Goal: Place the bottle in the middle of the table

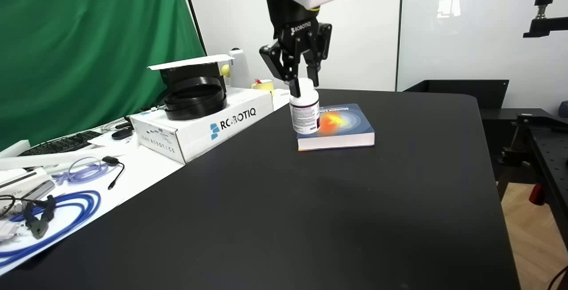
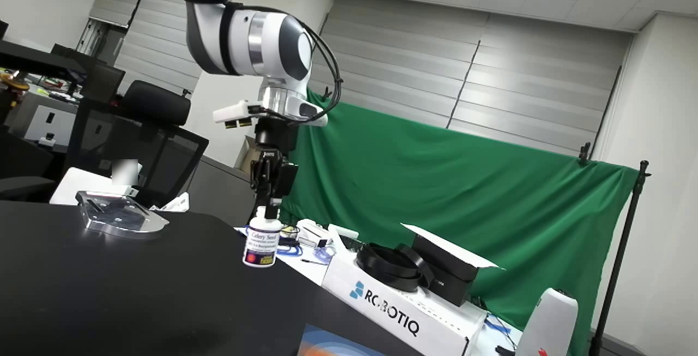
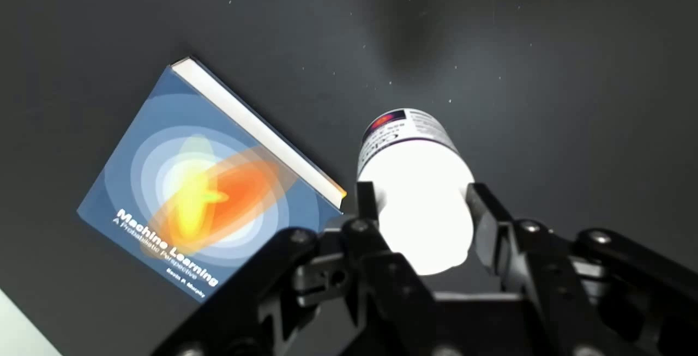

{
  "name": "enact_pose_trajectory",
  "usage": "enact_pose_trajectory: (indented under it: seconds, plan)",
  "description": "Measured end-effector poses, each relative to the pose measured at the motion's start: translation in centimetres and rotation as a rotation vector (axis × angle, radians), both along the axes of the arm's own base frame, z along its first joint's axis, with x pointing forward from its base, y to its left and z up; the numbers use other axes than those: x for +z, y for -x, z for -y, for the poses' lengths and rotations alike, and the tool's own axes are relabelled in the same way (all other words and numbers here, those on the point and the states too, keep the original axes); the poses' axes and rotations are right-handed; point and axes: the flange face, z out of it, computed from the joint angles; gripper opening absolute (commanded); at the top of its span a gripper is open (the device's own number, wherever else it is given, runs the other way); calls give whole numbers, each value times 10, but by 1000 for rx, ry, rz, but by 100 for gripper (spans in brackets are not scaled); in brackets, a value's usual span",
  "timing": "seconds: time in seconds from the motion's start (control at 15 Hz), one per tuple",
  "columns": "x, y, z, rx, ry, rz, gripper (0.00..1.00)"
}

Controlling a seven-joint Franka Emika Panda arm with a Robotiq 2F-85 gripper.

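The white bottle (image 1: 305, 117) with its printed label hangs roughly upright in the air above the black table (image 1: 310, 210). My gripper (image 1: 304, 84) points down from above, with its fingers shut on the bottle by its cap. In the wrist view, the bottle's white top (image 3: 422, 219) is overexposed between the two fingertips, and part of the label shows beyond it. Another exterior view has the bottle (image 2: 262, 244) over the tabletop (image 2: 136, 290), its dark lower band facing that camera. From the wrist, bare tabletop (image 3: 305, 29) is seen beyond the bottle.
A blue-and-orange book (image 1: 348, 121) lies flat on the table, beside the bottle in the wrist view. Along one side stands a white Robotiq box (image 1: 213, 125) with black items on top, among cables. A metal plate (image 2: 120, 217) sits at a table edge.
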Motion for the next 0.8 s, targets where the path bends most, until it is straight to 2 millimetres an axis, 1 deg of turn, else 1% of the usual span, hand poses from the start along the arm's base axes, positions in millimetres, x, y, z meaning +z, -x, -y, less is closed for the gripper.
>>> enact_pose_trajectory:
  seconds: [0.2, 0.4, 0.8]
  plan:
    - [-28, 23, 7, 9, -46, 22, 19]
    - [-51, 38, 14, 12, -78, 39, 19]
    - [-91, 54, 22, 0, -110, 22, 19]
